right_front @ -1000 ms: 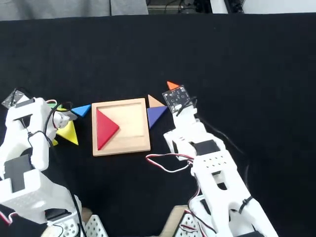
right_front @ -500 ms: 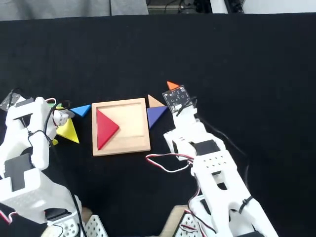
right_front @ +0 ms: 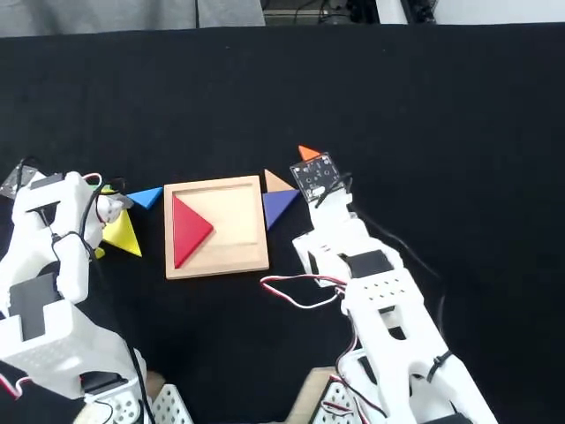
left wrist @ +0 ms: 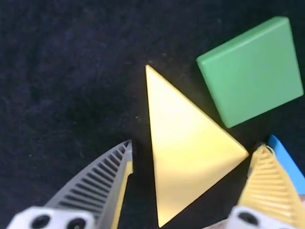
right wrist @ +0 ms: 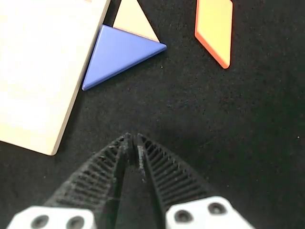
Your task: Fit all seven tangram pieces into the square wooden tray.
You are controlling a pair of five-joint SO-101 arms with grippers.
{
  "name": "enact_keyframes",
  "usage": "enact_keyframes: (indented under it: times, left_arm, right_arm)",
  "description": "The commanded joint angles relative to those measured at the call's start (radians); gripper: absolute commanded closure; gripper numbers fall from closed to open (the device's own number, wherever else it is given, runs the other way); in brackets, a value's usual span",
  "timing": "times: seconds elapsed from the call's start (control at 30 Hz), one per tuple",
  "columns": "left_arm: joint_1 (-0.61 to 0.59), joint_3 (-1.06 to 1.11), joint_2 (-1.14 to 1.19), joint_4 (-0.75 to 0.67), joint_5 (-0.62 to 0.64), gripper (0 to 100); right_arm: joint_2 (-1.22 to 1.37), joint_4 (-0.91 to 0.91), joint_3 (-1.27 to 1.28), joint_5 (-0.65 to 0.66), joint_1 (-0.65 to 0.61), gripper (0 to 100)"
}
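We have the left gripper (left wrist: 195, 147) open, fingers either side of the yellow triangle (left wrist: 183, 143). From above, the tray (right_front: 238, 252) lies at 3 o'clock of it, so the left arm's nearer. The right gripper (right wrist: 132, 143) is closed, empty, approx 3 o'clock of the tray.

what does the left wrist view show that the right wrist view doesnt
Left wrist, not right: the yellow triangle lying inside the open left gripper, the green square, and a corner of the light blue piece. Right wrist, not left: the blue triangle, the tan triangle, the orange parallelogram, and the shut right gripper. Both: the black table cover and part of the wooden tray.
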Motion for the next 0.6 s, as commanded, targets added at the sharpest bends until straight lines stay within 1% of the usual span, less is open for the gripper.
enact_keyframes:
  times: [0.0, 0.1, 0.23, 0.37, 0.43, 0.57]
  left_arm:
    - [0.042, -0.081, 0.012, -0.02, 0.006, 63]
    - [0.041, -0.116, 0.072, 0.006, 0.008, 63]
    - [0.036, -0.189, 0.109, 0.097, 0.008, 63]
    - [0.038, -0.203, 0.123, 0.11, 0.008, 63]
    - [0.041, -0.203, 0.124, 0.11, 0.008, 65]
    - [0.041, -0.206, 0.124, 0.11, 0.002, 73]
  right_arm:
    - [-0.039, -0.021, -0.007, 0.008, 0.008, 98.3]
    - [-0.039, -0.021, -0.007, 0.008, 0.008, 98.3]
    - [-0.039, -0.021, -0.007, 0.008, 0.008, 98.3]
    - [-0.039, -0.021, -0.007, 0.008, 0.008, 98.3]
    - [-0.039, -0.021, -0.007, 0.008, 0.008, 98.3]
    - [-0.039, -0.021, -0.007, 0.008, 0.008, 98.3]
